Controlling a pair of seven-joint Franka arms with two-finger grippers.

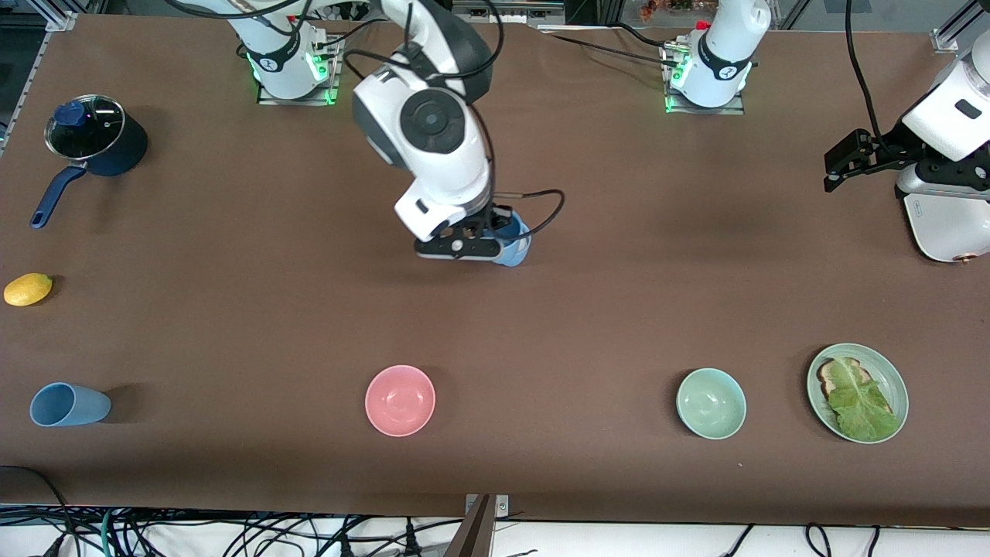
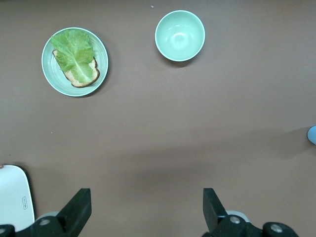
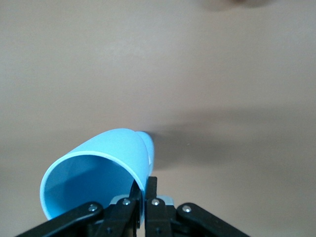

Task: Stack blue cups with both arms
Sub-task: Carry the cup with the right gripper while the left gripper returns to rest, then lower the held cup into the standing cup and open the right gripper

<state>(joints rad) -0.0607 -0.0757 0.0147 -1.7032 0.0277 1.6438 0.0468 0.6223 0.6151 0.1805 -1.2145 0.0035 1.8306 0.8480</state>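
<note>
Brown matte table [image 1: 588, 309] fills the front view, arm bases along its top edge, cables hanging off the near edge. Right gripper [image 1: 495, 246] sits mid-table, fingers pinched tight on the rim wall of a blue cup [image 1: 517, 246]; in the right wrist view one finger is inside the mouth and one outside, cup [image 3: 101, 170] tilted with its open end toward the camera. Rim pinch probably chosen so the cup's base stays free to drop into another cup. Whether it touches the table or is lifted: cannot tell. Second blue cup [image 1: 68, 404] lies on its side near the front camera at the right arm's end of the table, mouth facing that end; it likely has to be stood upright before anything nests in it. Left gripper [image 1: 847, 162] hangs over the left arm's end of the table, jaws spread wide, nothing between them, arm waiting; its wrist view looks down on bare table between its fingers [image 2: 78, 210]. Other stuff: pink bowl [image 1: 400, 400] and pale green bowl [image 1: 711, 403] in the near row, green plate [image 1: 897, 387] with toast and lettuce [image 1: 860, 402] toward the left arm's end, navy saucepan [image 1: 97, 143] with glass lid and a lemon [image 1: 28, 289] at the right arm's end. Path from held cup to lying cup looks open; pink bowl is nearest to that line, lemon close to the target.
</note>
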